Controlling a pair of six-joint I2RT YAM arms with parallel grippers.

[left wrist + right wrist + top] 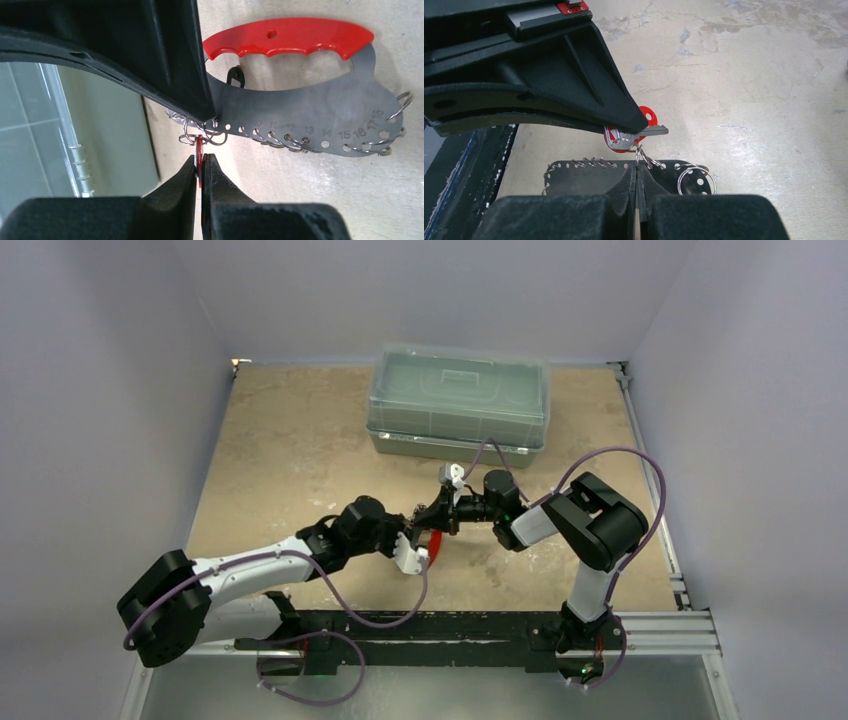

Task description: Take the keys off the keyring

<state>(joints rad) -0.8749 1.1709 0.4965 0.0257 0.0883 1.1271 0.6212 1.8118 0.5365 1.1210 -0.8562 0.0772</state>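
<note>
The keyring is a flat grey crescent plate (310, 105) with a red outer edge (290, 37) and numbered holes. It is held up over the table and carries several thin metal loops. My left gripper (201, 159) is shut on the red-headed key (199, 145), seen edge-on just off the plate's end. In the right wrist view my right gripper (637, 169) is shut on a thin metal loop (638, 154) that joins the key (651, 131) to the plate (579, 175). In the top view both grippers (418, 538) (432, 518) meet over the red edge (432, 543).
A large clear plastic box (458, 400) stands at the back of the table, behind the grippers. The black base bar (450, 640) runs along the near edge. Walls close in the table on the left, back and right.
</note>
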